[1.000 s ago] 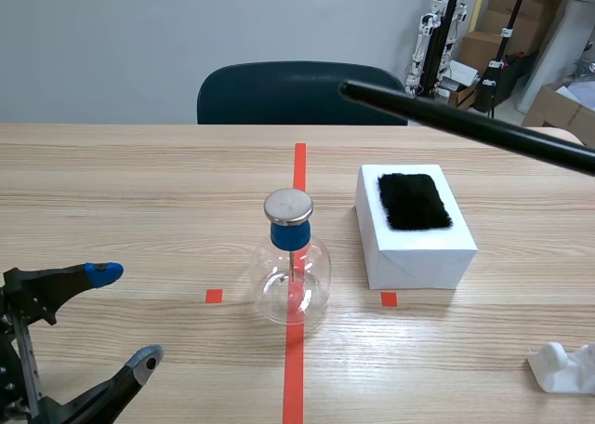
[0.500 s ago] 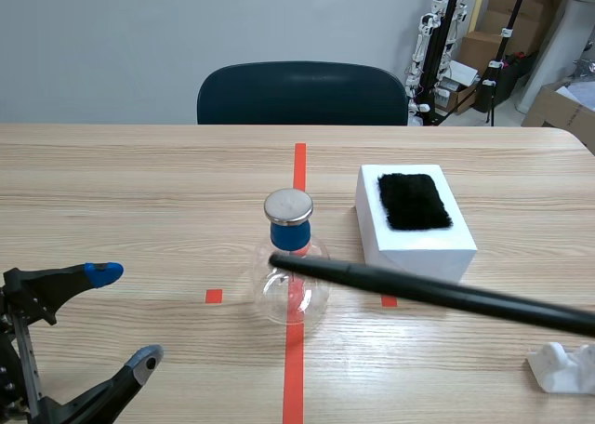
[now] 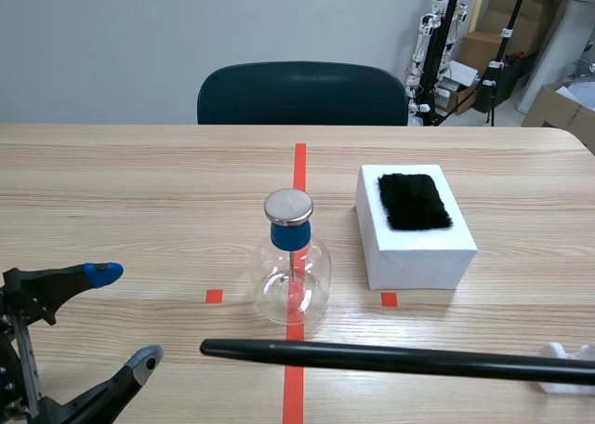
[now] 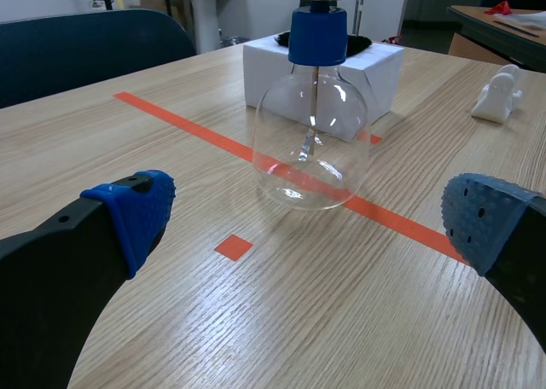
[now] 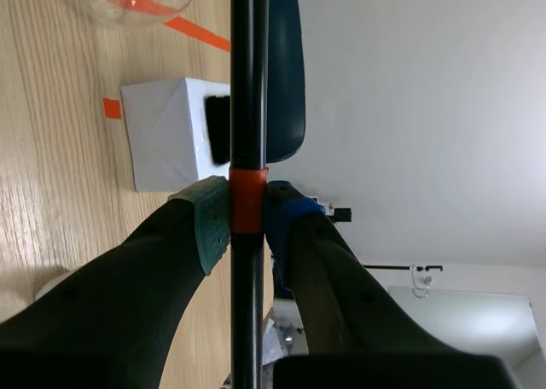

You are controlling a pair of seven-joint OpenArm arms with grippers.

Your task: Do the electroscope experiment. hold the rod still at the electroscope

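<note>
One wooden table (image 3: 139,182) fills our view, with a dark chair (image 3: 302,94) pushed in at its 12 o'clock edge. Across the near side we see the black rod (image 3: 372,357) held almost level. It comes in from 3 o'clock, and its tip stops at about 7 o'clock of the electroscope (image 3: 292,280), up in the air on the near side of the glass and apart from it. A white box (image 3: 418,252) topped with a black fur patch (image 3: 415,201) sits at the electroscope's 3 o'clock, just beside it.

The electroscope, a clear flask with a blue stopper and a round metal cap (image 3: 288,205), stands upright on the red tape line. The right gripper (image 5: 247,214) is clamped on the rod, its pads pressing an orange band on the shaft. The left gripper (image 3: 125,315) rests at 8 o'clock of the flask, fingers spread wide and holding nothing. A small white object (image 3: 558,364) lies at the table's 4 o'clock, partly behind the rod.

We judge the task partly done. The rod is firmly in the grip, but it sits well to the near side of the metal cap. It has yet to be brought to the cap and held there.
</note>
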